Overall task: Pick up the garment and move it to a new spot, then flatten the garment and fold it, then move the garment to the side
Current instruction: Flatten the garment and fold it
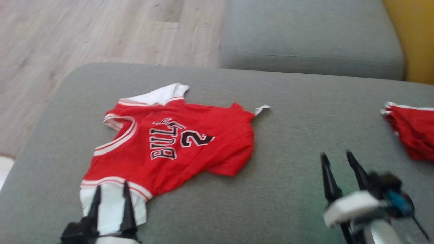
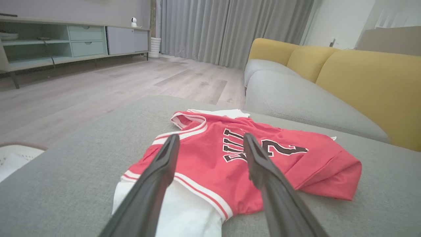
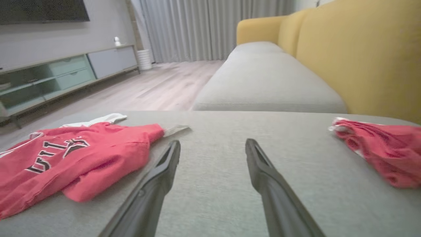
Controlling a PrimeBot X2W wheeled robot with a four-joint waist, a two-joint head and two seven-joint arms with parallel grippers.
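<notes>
My head view is smeared by blur, worst around the right gripper [image 1: 336,155], but its two dark fingers are plainly spread over bare grey cushion [image 1: 288,101], clasping nothing, and the right wrist view agrees. The left gripper [image 1: 112,186] is cut off by the bottom edge of the head view, so I cannot see its body. Its fingers also stand apart, over the white sleeve [image 1: 112,210], with nothing pinched between them. The garment [image 1: 210,152], a red jersey with white-and-red striped trim, lies spread on the left half of the cushion, with its neck toward the left and its rumpled hem toward the right. Black letters edged in white read "BULLS", with a "2" beside them. In the left wrist view one finger hides the right edge of the word, and in the right wrist view the word lies clear of the frame edge. A small white tag [image 1: 262,109] pokes out at the hem corner, too small for me to read. A second red piece [image 1: 412,130] lies well apart at the right, cut off by the frame. At the far left edge sits a white shape [image 1: 5,167], possibly a basket, with too little of it in frame for me to be sure
</notes>
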